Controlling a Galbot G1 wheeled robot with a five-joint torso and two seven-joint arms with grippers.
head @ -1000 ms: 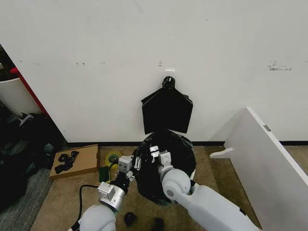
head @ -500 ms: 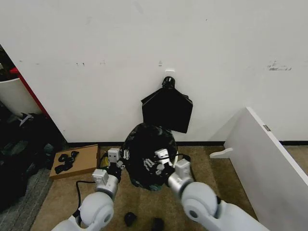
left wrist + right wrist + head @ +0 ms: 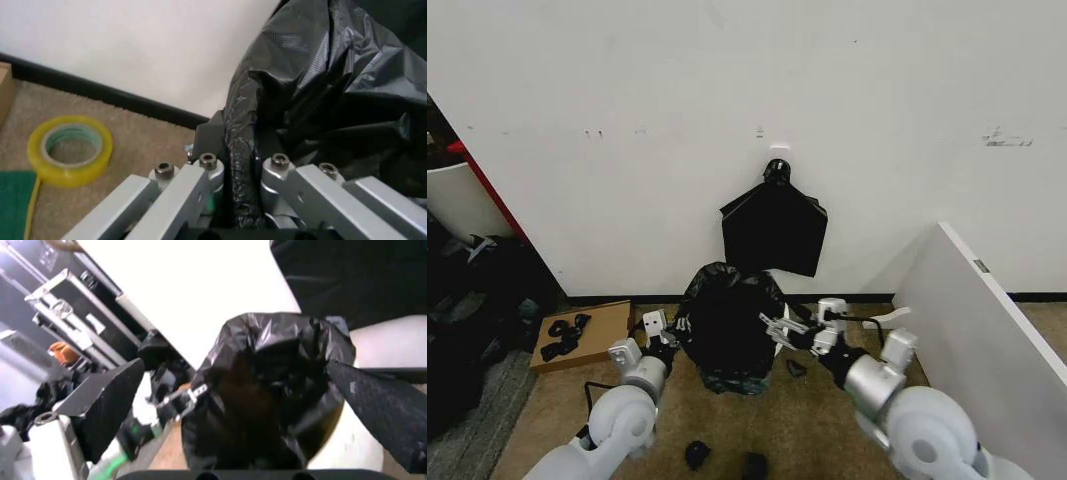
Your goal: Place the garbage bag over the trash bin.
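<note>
Black garbage bag [image 3: 320, 100] apparently pinched in left gripper [image 3: 241, 165].

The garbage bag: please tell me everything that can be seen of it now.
The garbage bag is thin, glossy black plastic, crinkled and loose. It is draped over the trash bin, whose white side shows beside it, on the floor by the wall. Its top is spread wide open. The left tool is shut on a gathered fold at its side. The right tool is open, close beside it.
</note>
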